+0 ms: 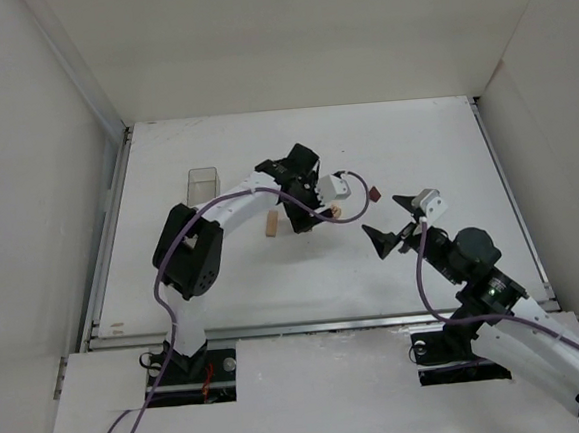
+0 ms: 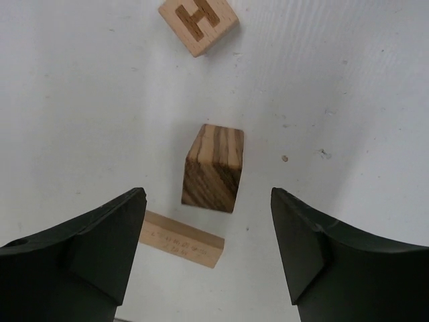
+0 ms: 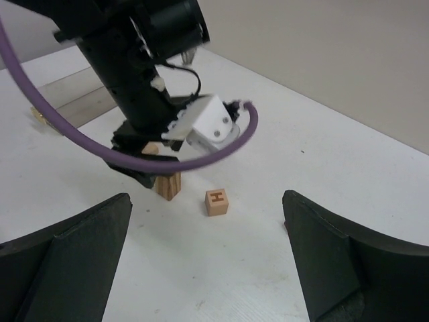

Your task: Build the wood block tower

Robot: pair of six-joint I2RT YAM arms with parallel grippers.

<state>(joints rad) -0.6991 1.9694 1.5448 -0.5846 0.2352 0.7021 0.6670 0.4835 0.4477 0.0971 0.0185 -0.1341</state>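
No stack stands; the blocks lie apart on the white table (image 1: 434, 145). A striped brown wood block (image 2: 213, 168) stands upright just ahead of my left gripper (image 2: 206, 225), which is open and empty above it. A flat light-tan bar (image 2: 181, 238) lies by its left finger. A tan cube with an H (image 2: 199, 23) lies beyond. From above, the left gripper (image 1: 304, 213) hides the striped block; the tan bar (image 1: 270, 224), the H cube (image 1: 335, 212) and a dark reddish-brown block (image 1: 374, 196) show. My right gripper (image 1: 384, 216) is open and empty, facing the H cube (image 3: 216, 202) and the striped block (image 3: 168, 184).
A clear rectangular plastic box (image 1: 203, 183) stands at the back left of the table. White walls enclose the table on three sides. The left arm and its purple cable (image 3: 134, 151) hang over the striped block in the right wrist view.
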